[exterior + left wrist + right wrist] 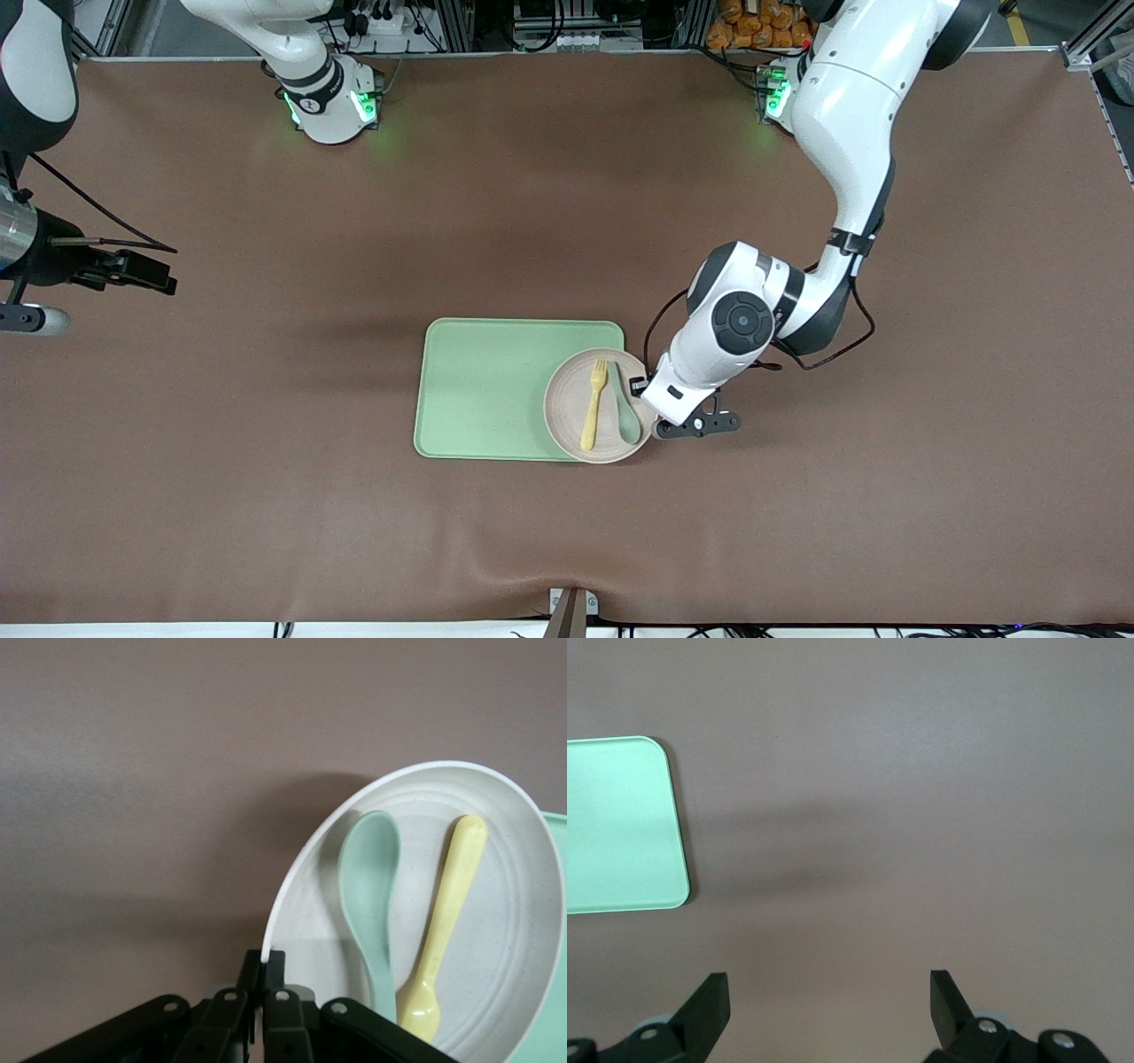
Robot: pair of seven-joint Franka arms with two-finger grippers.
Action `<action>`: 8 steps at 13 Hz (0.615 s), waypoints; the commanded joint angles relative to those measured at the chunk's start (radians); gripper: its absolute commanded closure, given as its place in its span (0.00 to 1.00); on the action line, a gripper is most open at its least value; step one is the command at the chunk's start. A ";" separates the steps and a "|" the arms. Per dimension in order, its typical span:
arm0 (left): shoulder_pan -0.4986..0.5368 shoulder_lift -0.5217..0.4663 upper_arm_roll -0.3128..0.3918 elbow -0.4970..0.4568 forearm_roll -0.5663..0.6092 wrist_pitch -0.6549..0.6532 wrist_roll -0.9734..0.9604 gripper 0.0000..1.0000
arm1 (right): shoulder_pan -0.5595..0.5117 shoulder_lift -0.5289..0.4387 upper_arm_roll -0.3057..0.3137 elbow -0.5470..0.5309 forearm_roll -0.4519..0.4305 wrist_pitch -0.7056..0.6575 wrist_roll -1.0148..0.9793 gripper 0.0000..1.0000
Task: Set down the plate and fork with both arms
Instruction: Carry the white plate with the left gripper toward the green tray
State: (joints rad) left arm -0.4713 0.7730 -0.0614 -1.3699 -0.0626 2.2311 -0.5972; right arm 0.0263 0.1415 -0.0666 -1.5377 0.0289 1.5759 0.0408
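**Plate held over the tray corner, pinched at its rim**

The plate (567, 424) is held above the light-green tray (483, 390), at the tray's corner toward the left arm's end and nearer the front camera, with its edge overhanging the tray above the tabletop (266, 496). In it lie the fork (593, 405) and a teal spoon (623, 409), side by side and lengthwise parallel, the spoon closer to the left arm's end.

The left claw (263, 970) is at the plate's rim toward the left arm's end, its fingers pressed together on that rim. The right claw (830, 1003) waits spread wide above bare tabletop near the right arm's end, holding nothing; a corner of the tray shows in its wrist view.

The tabletop is covered in a plain brown mat with a slight ripple at the edge nearest the front camera. Along the edge by the green-lit arm bases stand metal frames, cables and some orange items.
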 commanded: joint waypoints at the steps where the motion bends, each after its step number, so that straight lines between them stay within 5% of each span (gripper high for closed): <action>1: -0.090 0.031 0.061 0.054 0.018 0.008 -0.068 1.00 | 0.006 -0.008 -0.004 -0.005 0.013 -0.002 0.008 0.00; 6: -0.156 0.051 0.096 0.091 0.027 -0.005 -0.098 1.00 | 0.006 -0.008 -0.004 -0.007 0.013 -0.001 0.008 0.00; 8: -0.214 0.042 0.175 0.092 0.029 -0.057 -0.101 1.00 | -0.002 -0.014 -0.004 -0.024 0.013 -0.005 0.008 0.00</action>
State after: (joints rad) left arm -0.6324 0.8018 0.0478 -1.3161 -0.0595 2.2265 -0.6703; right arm 0.0262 0.1414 -0.0669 -1.5387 0.0289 1.5728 0.0408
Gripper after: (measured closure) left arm 0.956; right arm 0.000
